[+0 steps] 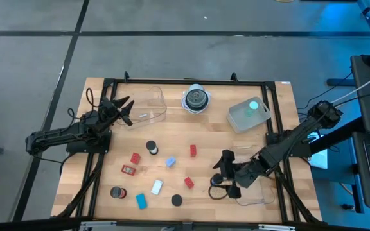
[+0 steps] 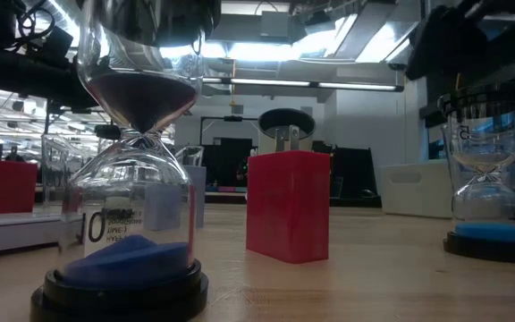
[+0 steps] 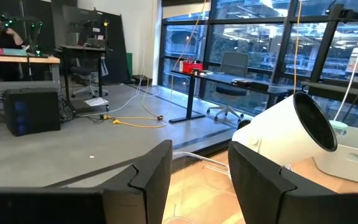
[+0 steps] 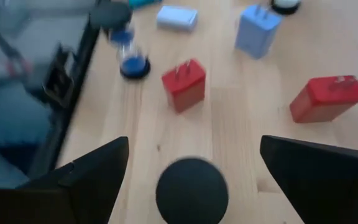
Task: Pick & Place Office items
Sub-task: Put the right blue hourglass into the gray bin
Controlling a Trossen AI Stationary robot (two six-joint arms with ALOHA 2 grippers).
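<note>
A: Nearest us in the low view we have a sand timer (image 2: pixel 123 224) with a black base and blue sand, its top cut off by the edge. Behind it stands a red block (image 2: pixel 288 206), plug-like, and a second timer (image 2: pixel 488 183) at the far right.

B: From above we count the items scattered over the table (image 1: pixel 281 96): red blocks (image 1: pixel 193 151), a blue block (image 1: pixel 141 201), a white block (image 1: pixel 157 187), black discs (image 1: pixel 177 200). We can't make out fine detail on any of them at this size.

A: The right gripper (image 1: pixel 224 178) hangs well above the near right part of the table, fingers spread wide, nothing between them. In its wrist view we see a black disc (image 4: pixel 191 190) lying between the two dark fingers (image 4: pixel 86 180), partly cut off below, with a red plug block (image 4: pixel 184 84) and a pale blue block (image 4: pixel 258 29) beyond.

B: That view is blurred, but the fingers are above the disc, not touching it.

A: Farther off, the left gripper (image 1: pixel 122 109) waits beside a clear tray (image 1: pixel 148 106), fingers part open, holding nothing we can see.
</note>
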